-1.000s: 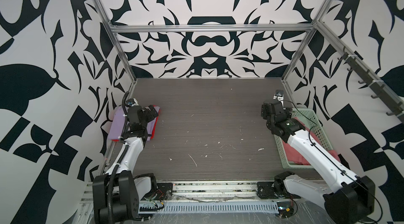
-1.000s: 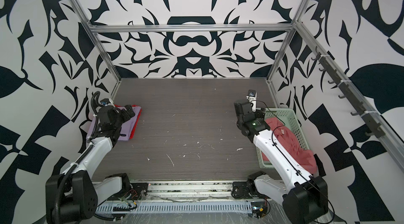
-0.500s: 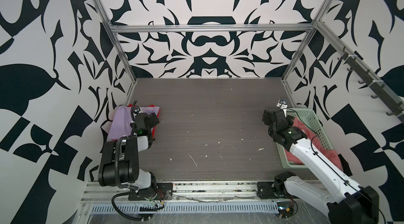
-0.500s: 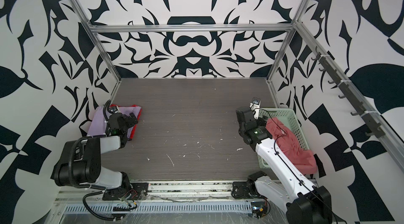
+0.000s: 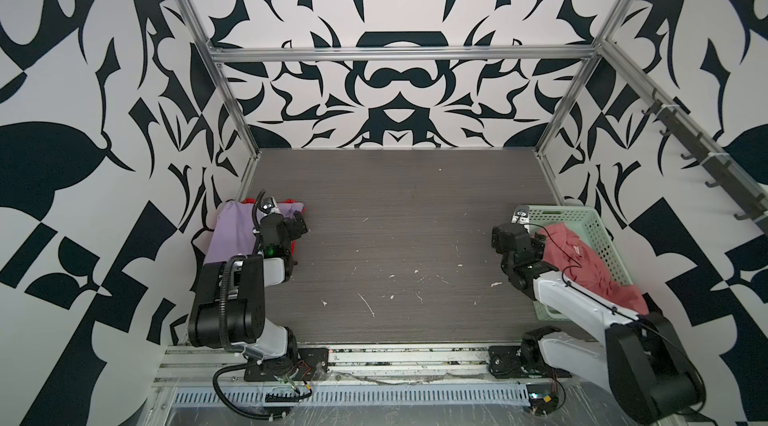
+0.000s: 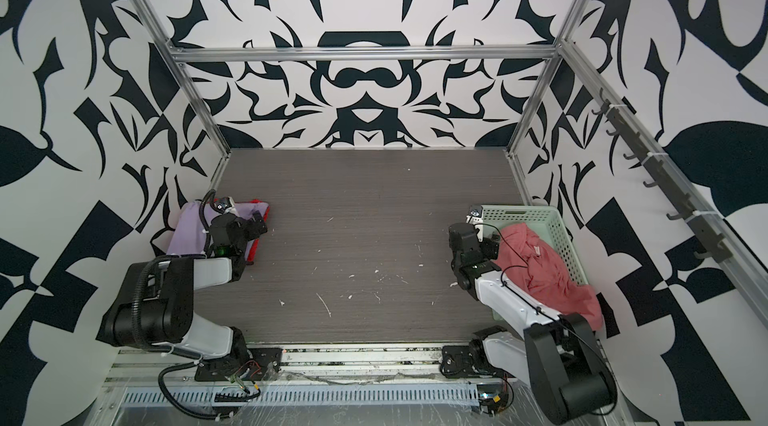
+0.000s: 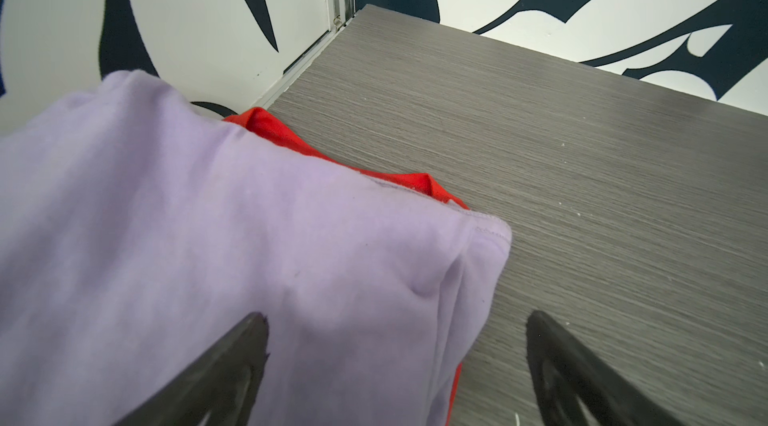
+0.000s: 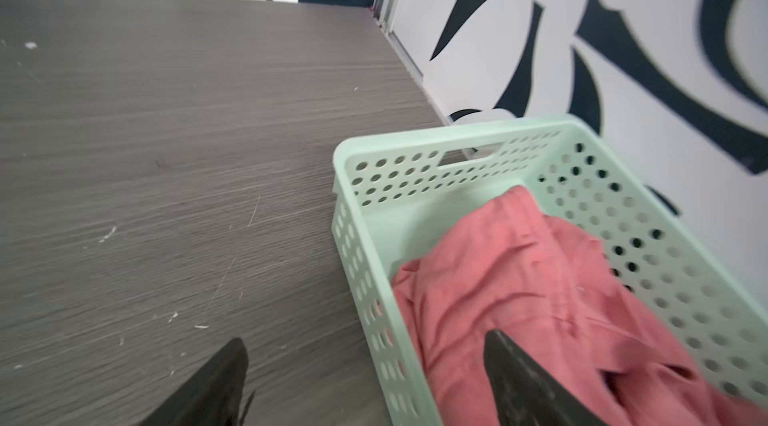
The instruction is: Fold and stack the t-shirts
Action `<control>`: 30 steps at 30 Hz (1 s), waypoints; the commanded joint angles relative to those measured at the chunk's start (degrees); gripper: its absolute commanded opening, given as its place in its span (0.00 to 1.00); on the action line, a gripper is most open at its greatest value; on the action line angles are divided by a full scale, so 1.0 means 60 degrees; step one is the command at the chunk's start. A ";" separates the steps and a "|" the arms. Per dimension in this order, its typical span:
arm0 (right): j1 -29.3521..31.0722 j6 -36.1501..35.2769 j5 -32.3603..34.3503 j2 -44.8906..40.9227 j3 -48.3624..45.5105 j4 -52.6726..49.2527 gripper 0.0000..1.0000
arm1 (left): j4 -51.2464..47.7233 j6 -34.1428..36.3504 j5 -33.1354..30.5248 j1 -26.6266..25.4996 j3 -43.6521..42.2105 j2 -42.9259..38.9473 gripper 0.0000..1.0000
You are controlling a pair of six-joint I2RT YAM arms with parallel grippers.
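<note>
- The worktop [image 5: 395,211] is a grey wood-grain board, scratched and dotted with small white flecks [image 5: 368,305] across its near half.
- Walls [image 5: 395,8] in a bold black-and-white pattern close it in on the left, far and right sides. A metal frame [image 5: 399,54] runs up the corners and across the far wall.
- A hook rail [image 5: 706,166] slants along the right wall, above the worktop.
- The lilac shirt [image 5: 230,232] lies folded at the left edge, against the left wall. It sits on the red shirt [image 7: 270,128], whose edge peeps out on the far side.
- The pink shirt [image 5: 582,266] lies crumpled in the basket [image 5: 600,236], which stands at the right edge beside the right wall. The shirt's near end hangs over the rim.
- The left tool [image 7: 397,320] is spread wide and holds nothing. One finger is over the lilac shirt's corner, the other over bare board just beside the stack.
- The right tool [image 8: 365,340] is spread too and empty, straddling the basket's inner wall. One finger is over the worktop, the other over the pink shirt; I cannot tell whether it touches the cloth.
- Both arms are folded low, rising from bases at the near edge, each close to its own side wall.
- The middle of the worktop lies open from the near edge to the far wall, with stack and basket well apart.
- Room is tight at the sides, where stack and basket each sit hard by a wall.
</note>
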 commanded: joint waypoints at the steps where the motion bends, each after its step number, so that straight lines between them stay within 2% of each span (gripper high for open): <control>1: -0.0068 -0.0740 -0.0512 0.0837 -0.0177 0.3149 0.91 | 0.0408 0.0082 0.0082 -0.0007 0.0005 0.0027 0.99; 4: -0.0151 -0.1358 -0.0689 0.1765 -0.0604 0.5103 0.92 | 0.0433 0.0093 0.0073 -0.0009 -0.0002 0.0034 0.99; 7: -0.0310 -0.1786 -0.1527 0.2298 -0.0469 0.5466 0.93 | 0.0431 0.0093 0.0073 -0.0008 -0.0002 0.0054 0.99; 11: -0.0576 -0.1977 -0.1986 0.3899 -0.0780 0.7683 0.93 | 0.0446 0.0084 0.0081 -0.0010 -0.0017 0.0031 0.99; 16: -0.0888 -0.1749 -0.2713 0.3730 -0.0428 0.6713 0.94 | 0.0446 0.0098 0.0072 -0.0010 0.0012 0.0069 0.99; 18: -0.1456 -0.1374 -0.3594 0.3504 -0.0332 0.6051 0.96 | 0.0431 0.0098 0.0092 -0.0017 0.0016 0.0060 0.99; 21: -0.1468 -0.1408 -0.3516 0.3571 -0.0447 0.6377 0.99 | 0.0446 0.0096 0.0100 -0.0011 -0.0002 0.0042 0.99; 30: -0.1467 -0.1370 -0.3500 0.3532 -0.0411 0.6252 1.00 | 0.0445 0.0141 0.0130 -0.0009 -0.0001 0.0063 0.99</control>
